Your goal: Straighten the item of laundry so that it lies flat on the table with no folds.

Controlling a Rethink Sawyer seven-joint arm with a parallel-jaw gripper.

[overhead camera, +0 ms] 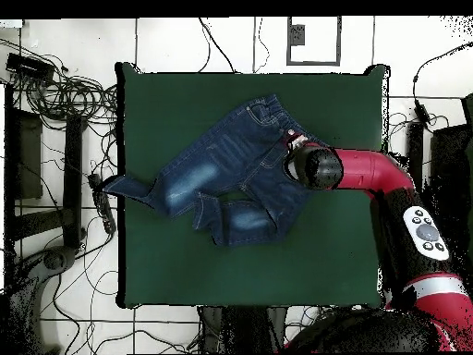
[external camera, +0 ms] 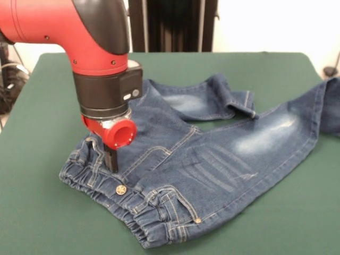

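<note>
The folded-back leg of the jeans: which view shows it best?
The overhead view: the whole folded leg shows, doubled under the straight leg, clear of the arm. In the front view that leg lies far back, its start behind the arm.

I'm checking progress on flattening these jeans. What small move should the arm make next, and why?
Probably grip the waistband and drag it away from the legs. The gripper is down on the jeans by the star button, while one leg lies bent back and the other's cuff overhangs the table.
</note>
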